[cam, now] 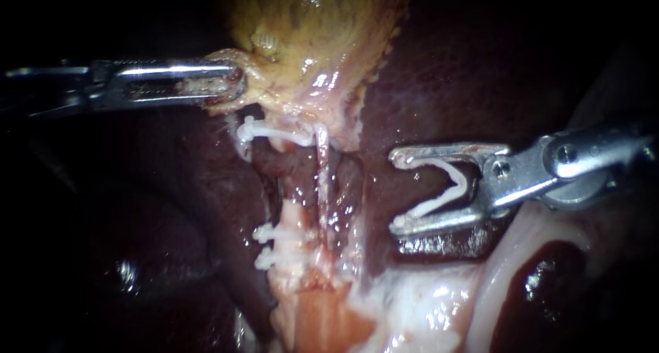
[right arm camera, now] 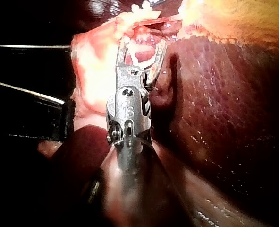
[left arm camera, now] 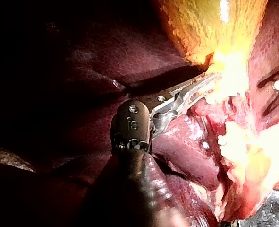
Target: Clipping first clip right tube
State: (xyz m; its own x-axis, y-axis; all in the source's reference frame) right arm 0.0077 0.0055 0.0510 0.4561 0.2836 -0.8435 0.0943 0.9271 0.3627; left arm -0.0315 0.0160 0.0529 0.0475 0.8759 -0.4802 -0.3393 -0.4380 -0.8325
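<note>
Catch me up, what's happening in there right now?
My left instrument has its jaws shut on the gallbladder's lower edge. My right instrument holds an open white clip between its jaws, over the liver, off to the side of the right tube and not yet around it. Three white clips already sit just left of that tube.

No label, brand or sign we can actually read anywhere here except 'IS', folks. Only thing we spot is a small stamped mark on the metal of the left instrument (left arm camera: 198, 86) and another on the right instrument (right arm camera: 142, 49).
</note>
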